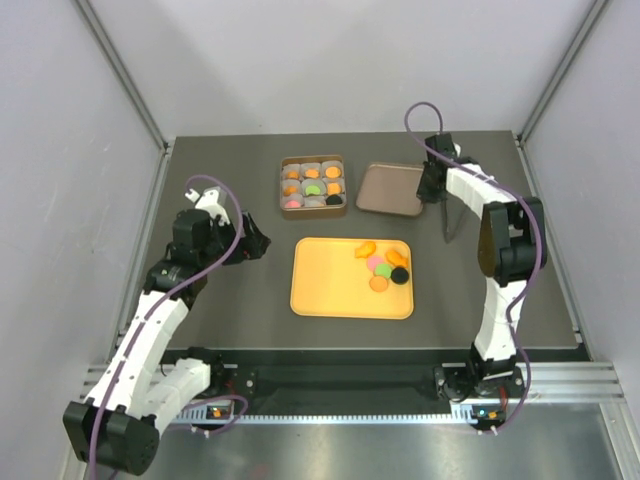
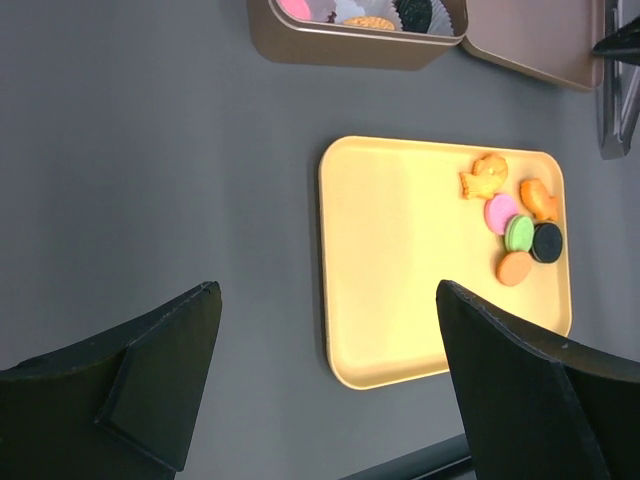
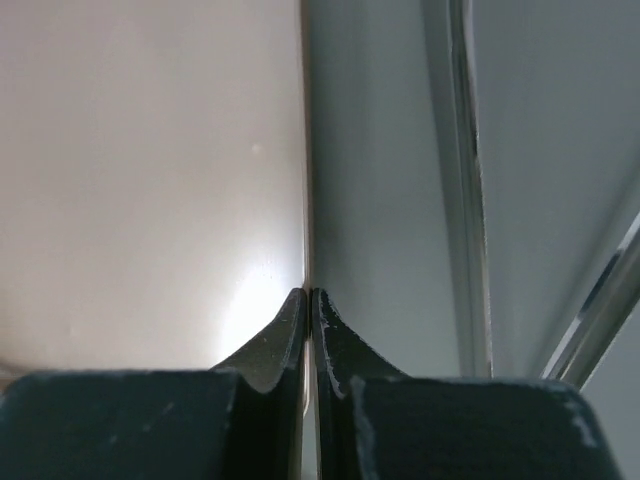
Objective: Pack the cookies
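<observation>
Dark grey table [image 1: 230, 310], pale walls [image 1: 300, 60] around. I reckon the job is past halfway: most paper cups [image 1: 315, 201] in the box [image 1: 313, 213] hold cookies [image 1: 312, 187], six more wait on the yellow tray [image 1: 330, 290], and the lid [image 1: 388, 190] lies off alongside. My left end effector [image 1: 258, 243] hovers spread wide beside the tray. Only the right wrist view shows the right end effector [image 3: 310, 295] pressed together; the left wrist and top external views both resolve two tray cookies as figure-shaped.

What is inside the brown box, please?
Paper cups in three rows, most holding cookies: orange, green, pink, black. What lies under each cookie is covered.
</observation>
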Robot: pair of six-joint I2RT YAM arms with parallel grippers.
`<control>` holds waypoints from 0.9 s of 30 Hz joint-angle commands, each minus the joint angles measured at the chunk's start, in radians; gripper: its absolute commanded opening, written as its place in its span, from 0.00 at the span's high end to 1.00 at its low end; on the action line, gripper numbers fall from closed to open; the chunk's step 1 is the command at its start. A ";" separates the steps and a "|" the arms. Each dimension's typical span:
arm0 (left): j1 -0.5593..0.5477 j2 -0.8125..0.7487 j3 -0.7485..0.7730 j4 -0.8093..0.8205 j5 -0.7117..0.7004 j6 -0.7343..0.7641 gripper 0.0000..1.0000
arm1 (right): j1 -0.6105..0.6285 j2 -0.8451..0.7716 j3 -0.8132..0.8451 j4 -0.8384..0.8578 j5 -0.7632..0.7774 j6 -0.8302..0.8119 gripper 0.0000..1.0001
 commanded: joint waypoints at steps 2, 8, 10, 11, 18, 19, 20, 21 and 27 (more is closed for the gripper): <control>0.005 0.023 0.078 0.062 0.057 -0.043 0.06 | -0.031 -0.057 0.095 -0.026 0.010 -0.006 1.00; 0.005 0.094 0.133 0.145 0.164 -0.107 0.05 | -0.035 -0.187 0.045 -0.034 -0.025 0.010 1.00; 0.004 0.124 0.148 0.204 0.199 -0.146 0.05 | -0.029 -0.241 -0.014 -0.021 -0.041 0.013 1.00; -0.001 0.159 0.153 0.229 0.216 -0.159 0.05 | -0.023 -0.294 -0.031 -0.018 -0.045 0.013 1.00; -0.071 0.339 0.283 0.300 0.229 -0.196 0.05 | 0.027 -0.535 -0.191 -0.006 -0.110 0.001 1.00; -0.081 0.379 0.297 0.303 0.224 -0.198 0.05 | 0.046 -0.557 -0.205 -0.001 -0.122 0.004 1.00; -0.094 0.399 0.312 0.312 0.222 -0.198 0.05 | 0.057 -0.598 -0.218 0.002 -0.127 0.005 1.00; -0.101 0.417 0.338 0.315 0.221 -0.198 0.05 | 0.066 -0.618 -0.244 0.006 -0.131 0.010 1.00; -0.104 0.526 0.420 0.349 0.244 -0.199 0.05 | 0.170 -0.700 -0.281 0.020 -0.138 0.034 1.00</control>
